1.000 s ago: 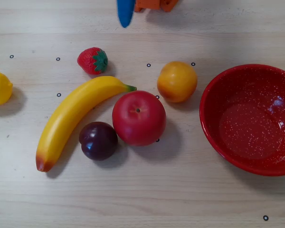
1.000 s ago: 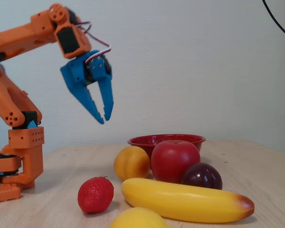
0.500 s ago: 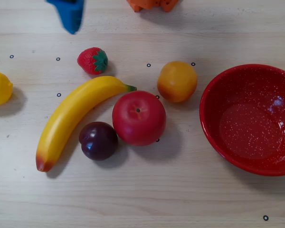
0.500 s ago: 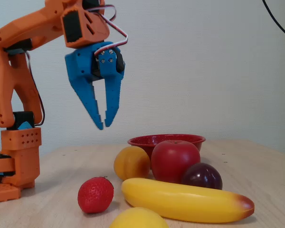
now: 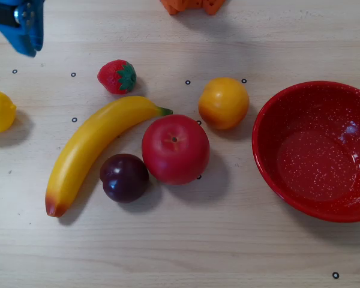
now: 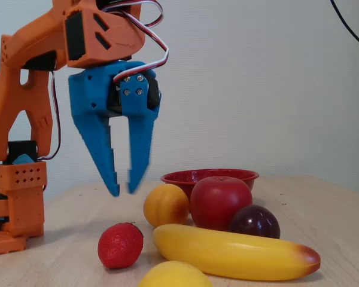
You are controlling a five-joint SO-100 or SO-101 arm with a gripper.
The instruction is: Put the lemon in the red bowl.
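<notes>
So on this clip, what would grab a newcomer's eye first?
Probably the blue tool on its orange arm, hanging open above the table at the left of the fixed view. Next the big speckled red bowl, empty at the right of the overhead view, then the fruit cluster mid-table: red apple, banana, plum. The lemon sits alone at the far left edge.

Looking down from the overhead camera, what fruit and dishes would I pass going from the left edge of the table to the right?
Lemon → banana → apple → orange fruit → red bowl. I left out the strawberry and the plum, since both sit within the banana's span.
</notes>
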